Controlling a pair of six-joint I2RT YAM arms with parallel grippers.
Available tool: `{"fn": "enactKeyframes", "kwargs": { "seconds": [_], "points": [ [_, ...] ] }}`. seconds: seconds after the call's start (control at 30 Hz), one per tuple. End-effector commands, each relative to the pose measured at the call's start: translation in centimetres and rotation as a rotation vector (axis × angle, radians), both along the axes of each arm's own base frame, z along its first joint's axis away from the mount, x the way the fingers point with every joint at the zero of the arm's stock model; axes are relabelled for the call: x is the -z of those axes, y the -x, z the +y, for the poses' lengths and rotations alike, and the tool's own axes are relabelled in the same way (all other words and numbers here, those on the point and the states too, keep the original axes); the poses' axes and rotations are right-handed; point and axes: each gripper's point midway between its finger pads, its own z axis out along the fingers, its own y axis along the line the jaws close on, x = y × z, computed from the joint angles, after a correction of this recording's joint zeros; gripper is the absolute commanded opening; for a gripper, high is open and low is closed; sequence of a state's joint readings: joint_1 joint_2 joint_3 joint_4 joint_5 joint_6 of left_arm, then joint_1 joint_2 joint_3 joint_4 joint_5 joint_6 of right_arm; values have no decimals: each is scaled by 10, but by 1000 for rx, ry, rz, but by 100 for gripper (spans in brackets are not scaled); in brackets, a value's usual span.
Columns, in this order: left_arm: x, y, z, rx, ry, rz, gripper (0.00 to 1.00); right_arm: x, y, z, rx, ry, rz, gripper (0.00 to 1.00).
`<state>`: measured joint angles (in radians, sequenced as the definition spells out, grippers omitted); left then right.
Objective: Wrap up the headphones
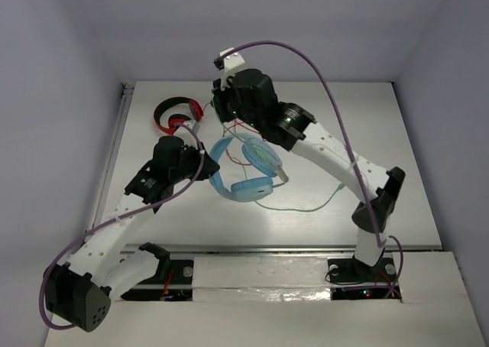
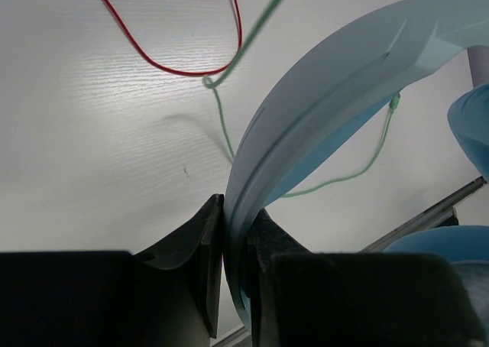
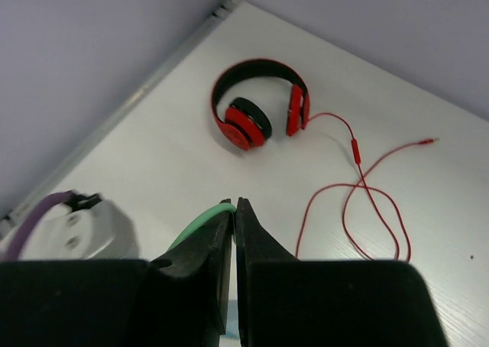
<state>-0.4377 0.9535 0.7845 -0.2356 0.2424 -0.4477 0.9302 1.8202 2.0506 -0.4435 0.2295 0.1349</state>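
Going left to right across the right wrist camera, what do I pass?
A white arm link with purple hose, thin pale green cable pinched in the right gripper, red-and-black over-ear headphones, thin red cable.

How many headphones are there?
2. The blue headphones are mid-table, headband pinched in the left gripper, cable in the right gripper; the red headphones lie at the far left.

Right gripper (image 3: 234, 209): I read the jaws pinched together on the pale green cable (image 3: 200, 218), which curves off left of the fingertips. Beyond, red-and-black headphones (image 3: 260, 102) lie on the white table (image 3: 153, 156) near the wall. Their red cable (image 3: 354, 150) loops away rightward.
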Motion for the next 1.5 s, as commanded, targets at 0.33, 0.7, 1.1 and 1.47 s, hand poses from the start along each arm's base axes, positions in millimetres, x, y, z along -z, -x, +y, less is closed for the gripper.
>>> {"fn": "enactKeyframes", "kwargs": {
  "seconds": [0.33,0.7,1.1,1.47],
  "points": [
    [-77,-6,-18,-9,276,-258,0,38,-46,-5,270,110,59,25],
    [-95,5,-16,12,318,-319,0,38,-43,-15,59,67,95,63],
    [-100,16,-10,38,208,-224,0,93,-10,-44,-306,-2,216,64],
    [-130,38,-31,225,228,-176,0,106,41,-18,-660,-213,120,66]
  ]
}}
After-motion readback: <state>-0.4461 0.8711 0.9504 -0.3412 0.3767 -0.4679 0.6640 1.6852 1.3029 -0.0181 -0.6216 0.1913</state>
